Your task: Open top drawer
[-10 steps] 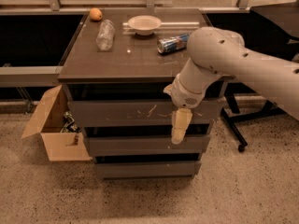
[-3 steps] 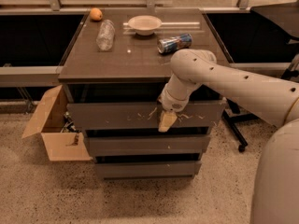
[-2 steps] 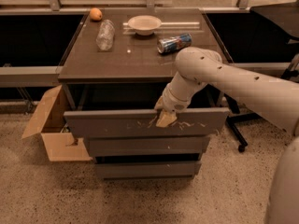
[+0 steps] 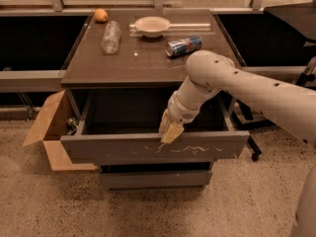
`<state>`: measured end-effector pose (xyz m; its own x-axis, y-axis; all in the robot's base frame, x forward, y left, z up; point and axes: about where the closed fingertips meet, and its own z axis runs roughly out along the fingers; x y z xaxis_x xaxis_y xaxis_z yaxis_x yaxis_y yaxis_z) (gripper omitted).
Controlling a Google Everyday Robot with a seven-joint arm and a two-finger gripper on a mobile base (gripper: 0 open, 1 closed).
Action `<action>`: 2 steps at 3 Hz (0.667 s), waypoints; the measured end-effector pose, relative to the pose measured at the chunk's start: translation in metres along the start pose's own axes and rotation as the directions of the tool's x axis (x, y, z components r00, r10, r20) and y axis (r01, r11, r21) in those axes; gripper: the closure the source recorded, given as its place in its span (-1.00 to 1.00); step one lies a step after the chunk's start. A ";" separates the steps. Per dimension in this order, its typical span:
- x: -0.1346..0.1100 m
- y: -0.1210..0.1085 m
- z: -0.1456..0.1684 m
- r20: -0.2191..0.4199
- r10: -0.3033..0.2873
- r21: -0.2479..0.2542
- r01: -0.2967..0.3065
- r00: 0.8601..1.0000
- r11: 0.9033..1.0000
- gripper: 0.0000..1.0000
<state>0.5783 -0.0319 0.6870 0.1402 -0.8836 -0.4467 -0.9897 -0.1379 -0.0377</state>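
The top drawer [image 4: 113, 148] of the grey-brown cabinet stands pulled far out toward me. Its flat front carries white scratch marks and its inside is dark and looks empty. My gripper [image 4: 169, 131] hangs from the white arm that reaches in from the right. Its yellowish fingertips hook over the upper rim of the drawer front, just right of the middle. Below the open drawer, the front of a narrower drawer [image 4: 153, 178] shows, pushed in.
On the cabinet top lie an orange [image 4: 100, 15], a clear plastic bottle [image 4: 110, 36], a white bowl [image 4: 152, 25] and a drink can [image 4: 183, 46]. An open cardboard box [image 4: 47, 130] stands on the floor at the left. An office chair base [image 4: 252, 149] stands at the right.
The top drawer was shut at first, with my gripper in front of it. It has since slid far out toward me, with my gripper on its front rim.
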 end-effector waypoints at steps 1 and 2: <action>0.000 0.000 0.000 0.000 0.000 0.000 0.000 1.000 1.000 0.11; 0.000 0.000 0.000 0.000 0.000 0.000 0.000 1.000 1.000 -0.35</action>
<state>0.5783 -0.0319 0.6869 0.1402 -0.8836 -0.4467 -0.9897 -0.1380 -0.0377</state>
